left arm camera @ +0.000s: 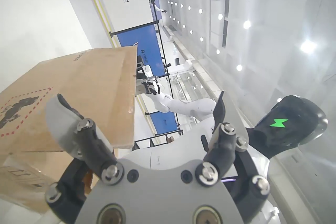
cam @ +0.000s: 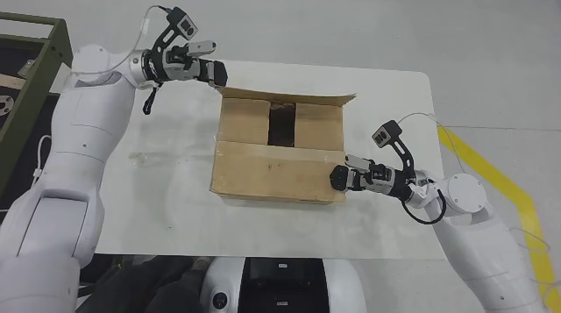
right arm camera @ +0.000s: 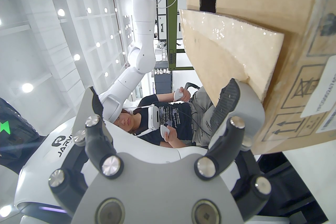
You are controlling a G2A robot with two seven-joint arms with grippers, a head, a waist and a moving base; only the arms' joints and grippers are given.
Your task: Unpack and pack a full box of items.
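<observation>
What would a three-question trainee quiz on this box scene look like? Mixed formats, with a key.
1. True or false: the cardboard box stands on the white table.
2. Where is the right gripper? A) at the box's near right corner B) at its far left corner C) inside the box
3. Fill in: the left gripper and the right gripper both have their jaws ____.

Key: 1 true; 2 A; 3 open.

1. White glossy shells cover the left arm [cam: 79, 129] and right arm [cam: 473, 216], black at the wrists
2. On the left gripper [left arm camera: 140, 104] and right gripper [right arm camera: 161, 91]: grey plates, silver screws, black links, pale fingers [right arm camera: 246, 104]
3. A thin white cable [cam: 143, 22]; a green bolt mark [left arm camera: 278, 123] on black housing
</observation>
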